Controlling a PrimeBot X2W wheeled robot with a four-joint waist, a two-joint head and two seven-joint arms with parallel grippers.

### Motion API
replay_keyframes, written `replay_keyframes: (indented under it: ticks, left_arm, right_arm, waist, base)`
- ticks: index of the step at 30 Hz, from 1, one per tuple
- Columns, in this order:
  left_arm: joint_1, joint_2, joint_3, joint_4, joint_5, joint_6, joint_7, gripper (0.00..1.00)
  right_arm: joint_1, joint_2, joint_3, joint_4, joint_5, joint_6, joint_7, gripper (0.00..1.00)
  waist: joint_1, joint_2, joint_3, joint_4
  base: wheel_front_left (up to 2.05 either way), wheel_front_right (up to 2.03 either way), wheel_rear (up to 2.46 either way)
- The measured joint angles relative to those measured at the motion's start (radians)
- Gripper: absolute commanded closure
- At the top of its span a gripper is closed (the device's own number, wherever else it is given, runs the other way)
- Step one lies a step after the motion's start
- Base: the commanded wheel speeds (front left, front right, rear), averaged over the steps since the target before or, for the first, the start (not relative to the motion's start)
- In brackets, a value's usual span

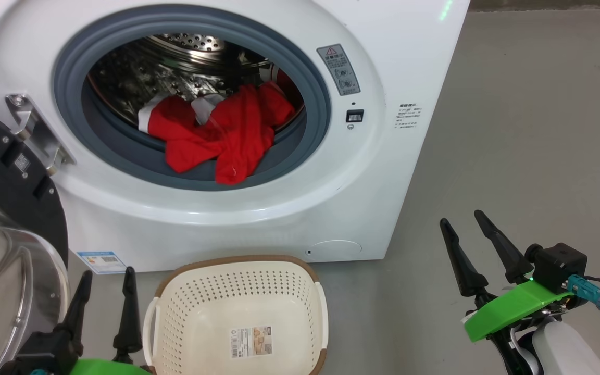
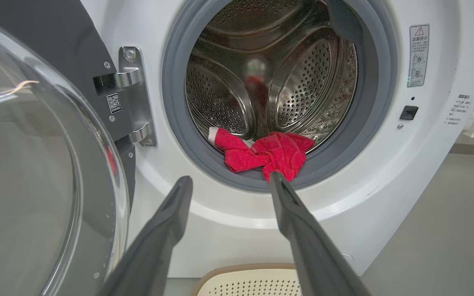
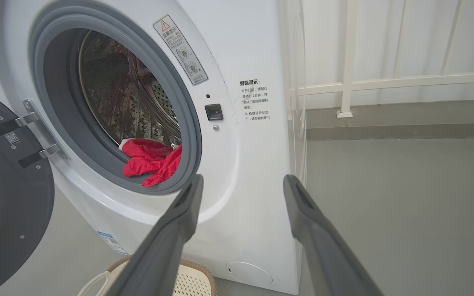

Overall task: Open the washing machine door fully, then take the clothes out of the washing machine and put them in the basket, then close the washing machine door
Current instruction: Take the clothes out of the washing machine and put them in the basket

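You have one washing machine [image 1: 409,62], its one door [image 1: 13,198] swung open at the left. One red garment [image 1: 227,130] lies at the drum's mouth, draped over the grey ring [image 1: 310,78]. One basket [image 1: 237,263] stands on the grey floor [image 1: 539,130] just in front. Your left tool [image 1: 108,272] and right tool [image 1: 461,217] both gape wide, holding nothing. One white railing [image 3: 346,61] stands at the far right.

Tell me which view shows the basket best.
The head view: the basket sits on the floor before the washing machine, with its inside, paper label and both handles visible. The left wrist view shows a strip of its rim; the right wrist view shows one corner at the bottom edge.
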Motion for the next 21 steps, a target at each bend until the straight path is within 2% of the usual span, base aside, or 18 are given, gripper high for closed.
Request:
replay_keyframes:
  ticks: [15, 21]
  left_arm:
    - [-0.071, 0.006, -0.024, 0.017, 0.012, -0.009, 0.003, 0.00]
    - [-0.135, 0.007, -0.038, 0.043, 0.021, -0.009, 0.037, 0.00]
  right_arm:
    - [-0.009, 0.000, 0.000, -0.009, -0.007, 0.000, 0.000, 0.00]
    - [-0.018, 0.001, -0.001, -0.016, -0.007, 0.000, 0.000, 0.00]
  waist:
    - [0.0001, 0.0000, 0.031, -0.007]
    - [0.0001, 0.0000, 0.064, -0.017]
  base:
    - [0.00, 0.00, 0.00]
    - [0.00, 0.00, 0.00]
